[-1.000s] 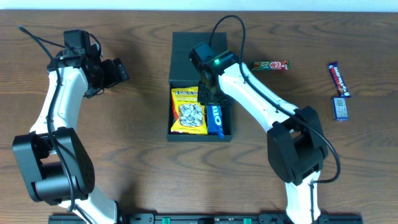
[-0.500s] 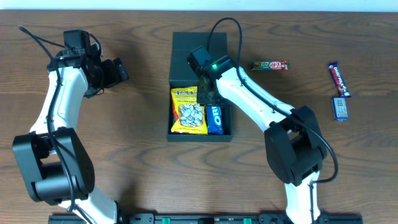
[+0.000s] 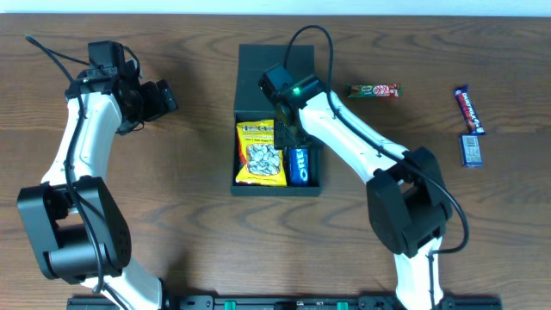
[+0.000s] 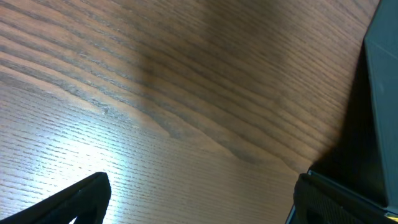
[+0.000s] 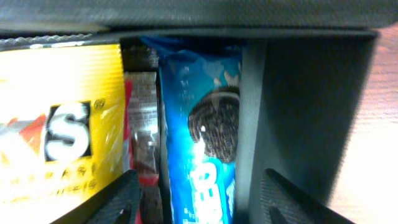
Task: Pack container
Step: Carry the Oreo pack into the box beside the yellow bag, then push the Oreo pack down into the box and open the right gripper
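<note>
Risk of snagging the Oreo pack (image 5: 205, 124) or dragging the container (image 3: 275, 188), mid bench (image 3: 189, 224), with right end effector (image 5: 205, 202) partly open, empty, low over it; left end effector (image 4: 199, 205) open, empty

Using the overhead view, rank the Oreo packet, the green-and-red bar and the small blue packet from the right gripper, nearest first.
From the right gripper:
1. Oreo packet, right at it, inside the container.
2. green-and-red bar, outside, up and to the right.
3. small blue packet, far right edge.
</note>
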Controlling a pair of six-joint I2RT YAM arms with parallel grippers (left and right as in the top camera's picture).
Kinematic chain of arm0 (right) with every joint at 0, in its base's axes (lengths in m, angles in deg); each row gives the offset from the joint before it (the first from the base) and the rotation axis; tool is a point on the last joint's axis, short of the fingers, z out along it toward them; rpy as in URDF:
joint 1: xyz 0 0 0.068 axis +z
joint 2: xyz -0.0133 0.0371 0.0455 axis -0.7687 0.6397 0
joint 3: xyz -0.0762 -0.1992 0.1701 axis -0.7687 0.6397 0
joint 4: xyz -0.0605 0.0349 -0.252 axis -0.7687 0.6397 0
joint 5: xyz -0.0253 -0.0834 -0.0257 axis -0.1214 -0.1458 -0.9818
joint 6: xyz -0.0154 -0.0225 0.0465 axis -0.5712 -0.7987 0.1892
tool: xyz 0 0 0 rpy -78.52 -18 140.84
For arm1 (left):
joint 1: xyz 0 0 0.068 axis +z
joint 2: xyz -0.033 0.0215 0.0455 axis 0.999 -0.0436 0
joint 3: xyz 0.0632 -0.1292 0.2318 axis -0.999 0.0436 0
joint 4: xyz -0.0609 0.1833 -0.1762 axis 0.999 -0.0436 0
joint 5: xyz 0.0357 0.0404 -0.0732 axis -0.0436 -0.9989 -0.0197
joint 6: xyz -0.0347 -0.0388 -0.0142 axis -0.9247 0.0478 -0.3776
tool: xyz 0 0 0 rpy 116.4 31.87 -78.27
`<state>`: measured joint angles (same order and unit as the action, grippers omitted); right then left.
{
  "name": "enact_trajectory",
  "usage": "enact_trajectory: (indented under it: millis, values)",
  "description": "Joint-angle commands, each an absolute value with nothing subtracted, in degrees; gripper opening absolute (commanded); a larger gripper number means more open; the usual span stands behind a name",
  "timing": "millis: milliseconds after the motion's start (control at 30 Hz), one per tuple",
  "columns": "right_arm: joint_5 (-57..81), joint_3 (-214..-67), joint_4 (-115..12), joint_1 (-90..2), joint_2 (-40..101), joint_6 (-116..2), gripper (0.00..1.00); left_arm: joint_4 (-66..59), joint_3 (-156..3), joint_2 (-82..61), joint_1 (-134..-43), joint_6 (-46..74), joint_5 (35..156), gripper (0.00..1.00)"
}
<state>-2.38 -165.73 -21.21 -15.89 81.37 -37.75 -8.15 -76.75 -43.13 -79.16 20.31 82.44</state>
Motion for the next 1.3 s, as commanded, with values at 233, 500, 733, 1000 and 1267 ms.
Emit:
enact_trajectory:
  millis: [233,500,733,1000,1267]
  values:
    - [-5.0,-169.9,-16.5,-16.5,78.7,-45.7,0.02,-8.2,-77.1,-43.5,-79.3,21.3,82.5,0.95]
    - [-6.8,-162.7,-17.1,-16.9,78.7,-47.3,0.02,-8.9,-77.1,-43.5,-79.4,21.4,83.5,0.95]
    - [-5.2,-157.7,-21.2,-16.9,78.7,-47.7,0.02,-9.3,-76.7,-43.5,-82.0,21.4,85.9,1.00]
    - [0.3,-154.6,-26.9,-16.9,78.7,-49.8,0.02,-8.3,-72.8,-43.9,-88.8,23.5,85.2,1.00]
    - [6.1,-154.6,-31.8,-16.9,78.7,-52.0,0.02,-8.4,-70.3,-44.2,-90.2,23.2,85.5,1.00]
